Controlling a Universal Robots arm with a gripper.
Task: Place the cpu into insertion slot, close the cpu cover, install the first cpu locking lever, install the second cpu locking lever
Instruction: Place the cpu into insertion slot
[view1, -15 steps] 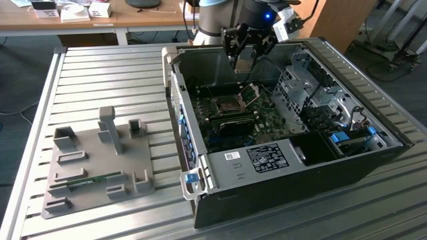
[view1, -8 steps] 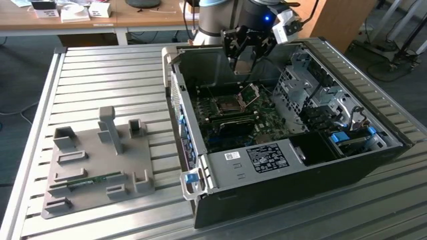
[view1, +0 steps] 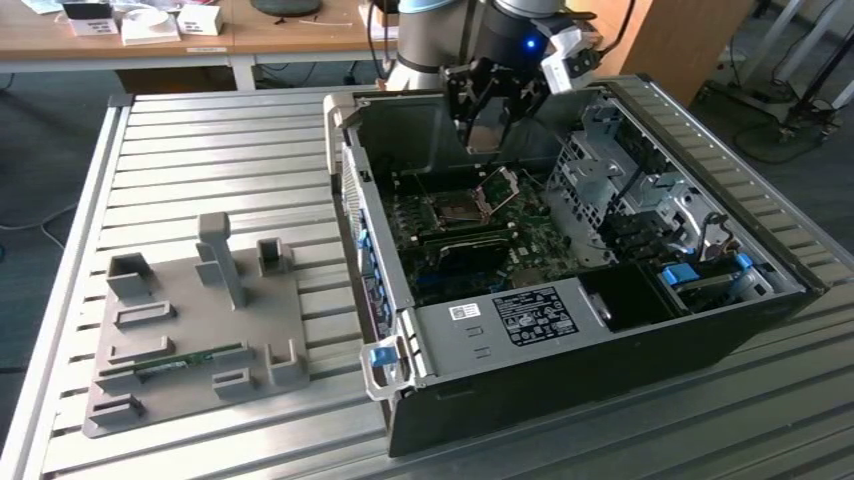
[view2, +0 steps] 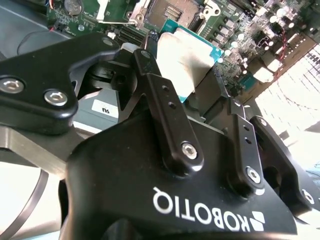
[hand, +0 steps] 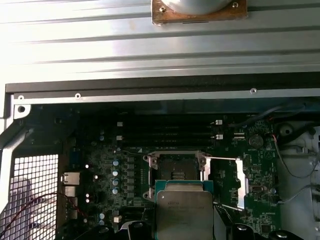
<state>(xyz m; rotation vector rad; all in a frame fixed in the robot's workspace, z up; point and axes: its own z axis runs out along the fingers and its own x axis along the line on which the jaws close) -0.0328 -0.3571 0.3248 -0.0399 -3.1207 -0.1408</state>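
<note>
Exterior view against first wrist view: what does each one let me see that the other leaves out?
Exterior view: the whole open computer case on the slatted table, the robot arm reaching into it, and a grey fixture plate at the exterior view's left. First wrist view: a close look at the cpu, silver top up, held in the jaws and not yet seated, plus a round coin battery. Shared: the green motherboard, the empty insertion slot and the raised cpu cover.
</note>
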